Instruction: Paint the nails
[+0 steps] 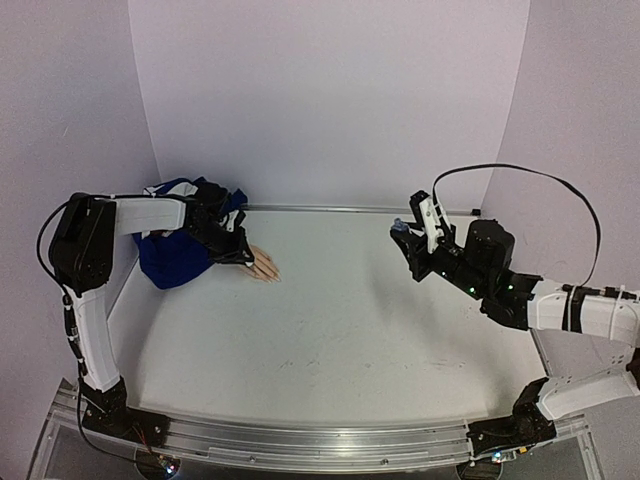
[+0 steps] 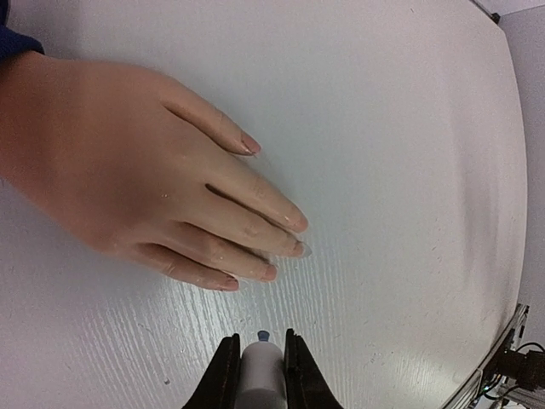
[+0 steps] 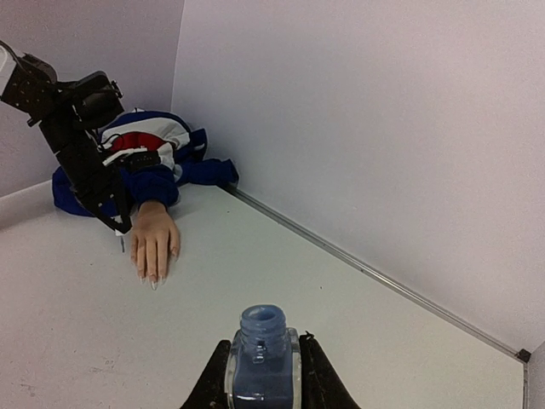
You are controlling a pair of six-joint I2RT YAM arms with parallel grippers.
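The peach mannequin hand [image 2: 145,179] lies flat on the white table, sticking out of a blue, red and white sleeve [image 1: 180,250]. Its nails [image 2: 295,223] look pale and glossy. It also shows in the top view [image 1: 263,266] and the right wrist view [image 3: 153,243]. My left gripper [image 2: 258,362] is shut on the white brush cap [image 2: 260,383], whose small blue brush tip [image 2: 263,336] hovers just short of the fingertips. My right gripper [image 3: 261,383] is shut on the open blue polish bottle [image 3: 261,358], held above the table at the right [image 1: 403,232].
White table [image 1: 350,330] with lavender walls on three sides. A metal strip [image 1: 350,209] runs along the back wall's foot. A black cable [image 1: 560,190] loops over the right arm. The left arm [image 3: 81,145] stands over the sleeve.
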